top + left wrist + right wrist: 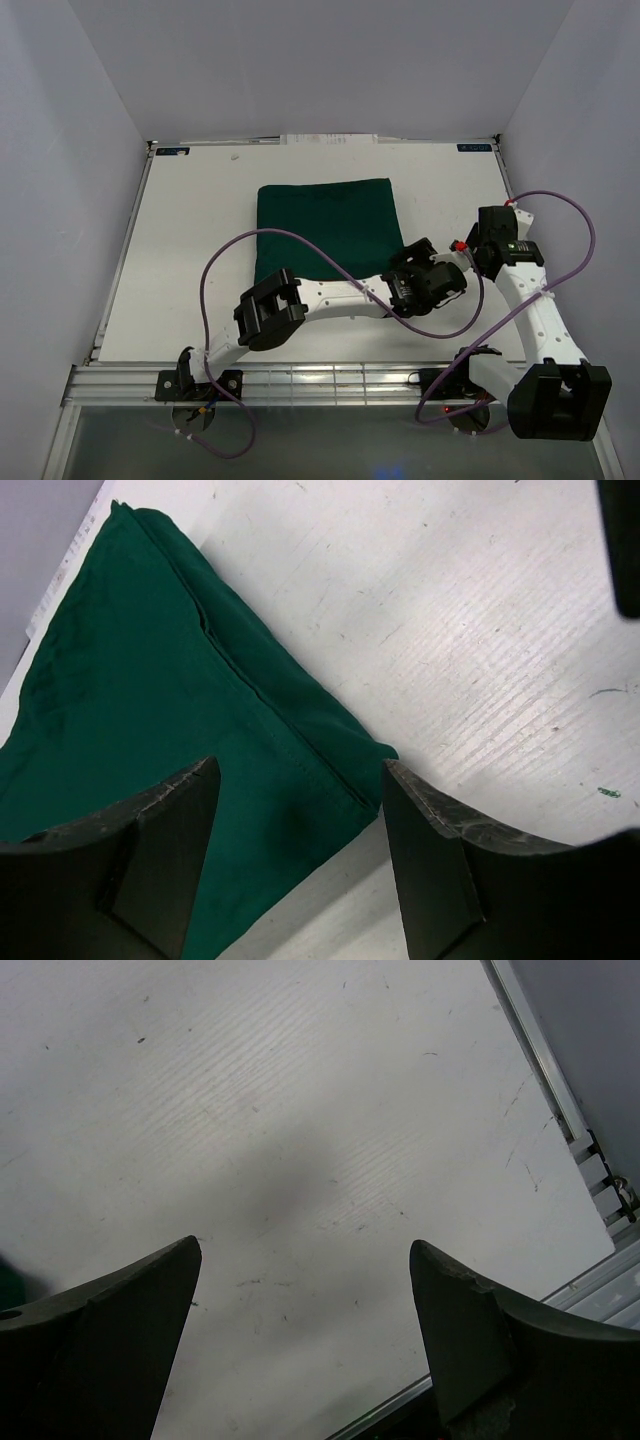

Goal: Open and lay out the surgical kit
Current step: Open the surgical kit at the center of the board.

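The surgical kit (325, 228) is a dark green cloth bundle, folded shut and lying flat in the middle of the white table. Whatever is inside it is hidden. My left gripper (408, 263) hovers above the bundle's near right corner. In the left wrist view that corner of the surgical kit (150, 700) lies between the spread fingertips of the left gripper (300, 770), which is open and holds nothing. My right gripper (487, 230) hovers to the right of the cloth. The right wrist view shows the right gripper (305, 1250) open over bare table.
The white table (190, 250) has a metal rail along its near edge (330, 378) and grey walls on three sides. A purple cable (300, 240) from the left arm loops over the cloth's near part. White papers (330, 140) lie at the far edge.
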